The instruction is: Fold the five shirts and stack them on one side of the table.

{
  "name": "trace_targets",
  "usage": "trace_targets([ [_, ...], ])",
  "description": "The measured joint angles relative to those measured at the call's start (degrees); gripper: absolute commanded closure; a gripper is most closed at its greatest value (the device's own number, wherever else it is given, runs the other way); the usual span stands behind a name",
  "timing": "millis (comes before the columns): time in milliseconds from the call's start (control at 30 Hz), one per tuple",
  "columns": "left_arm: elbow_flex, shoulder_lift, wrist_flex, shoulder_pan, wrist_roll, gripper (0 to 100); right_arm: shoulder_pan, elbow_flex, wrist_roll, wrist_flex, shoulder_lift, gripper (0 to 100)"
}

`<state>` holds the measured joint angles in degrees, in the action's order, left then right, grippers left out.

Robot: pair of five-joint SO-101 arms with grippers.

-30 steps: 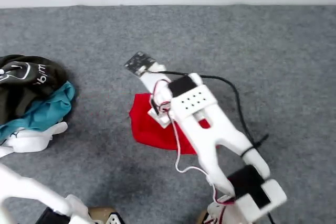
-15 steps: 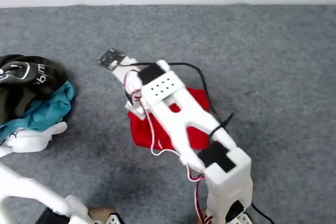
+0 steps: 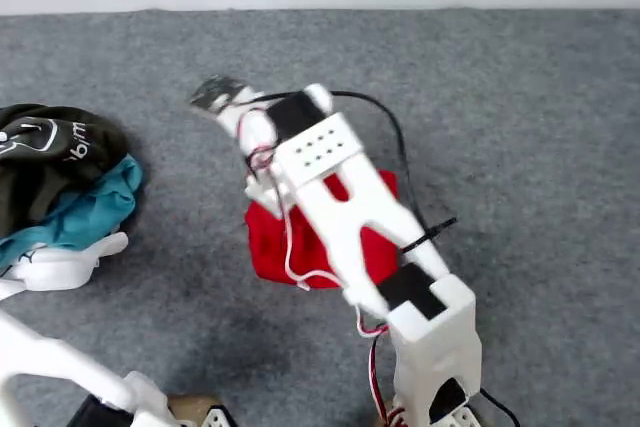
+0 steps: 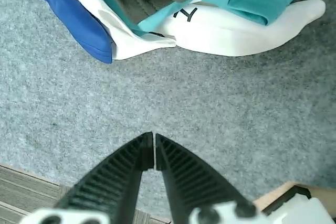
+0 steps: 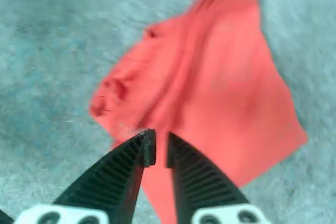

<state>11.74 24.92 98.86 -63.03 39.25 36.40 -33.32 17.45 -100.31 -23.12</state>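
1. Grey carpet-like surface (image 3: 520, 97) runs back to a pale wall at 12 o'clock. The red shirt (image 3: 270, 247) lies crumpled near its middle, partly under the right arm (image 3: 330, 177).
2. The right gripper (image 5: 156, 148) hovers over the red shirt's bunched edge, its jaws only narrowly parted and holding nothing.
3. Risk: with so small a gap, the gripper may pinch a single ridge of cloth, or skid over it. The shirt would then drag into a tighter lump rather than spread flat for folding.
4. Risk: the arm's loose cable (image 3: 390, 147) trails across the shirt and could snag the fabric when the arm swings.
5. At 9 o'clock sits a heap of the dark shirt (image 3: 50, 147), teal shirt (image 3: 90, 207) and white shirt (image 3: 60, 262), with a blue shirt (image 4: 68, 14) beneath. All are tangled, so lifting one probably pulls its neighbours along.
6. The left gripper (image 4: 155, 150) hangs just short of that heap, jaws pressed together and empty. It must open before any grasp.
7. As for containers, no bin or basket holds the shirts. All five lie straight on the surface.
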Motion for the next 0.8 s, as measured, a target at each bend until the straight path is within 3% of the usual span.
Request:
trace_targets([
  [233,0.00,0.00,0.00,0.00,0.00,98,-3.96,1.05,0.00,0.00,-0.97,98.9],
  [567,0.00,0.00,0.00,0.00,0.00,98,10.81,2.55,0.00,0.26,-10.64,98.9],
  [800,0.00,0.00,0.00,2.29,0.00,98,7.12,-3.25,0.00,-0.18,-10.55,98.9],
])
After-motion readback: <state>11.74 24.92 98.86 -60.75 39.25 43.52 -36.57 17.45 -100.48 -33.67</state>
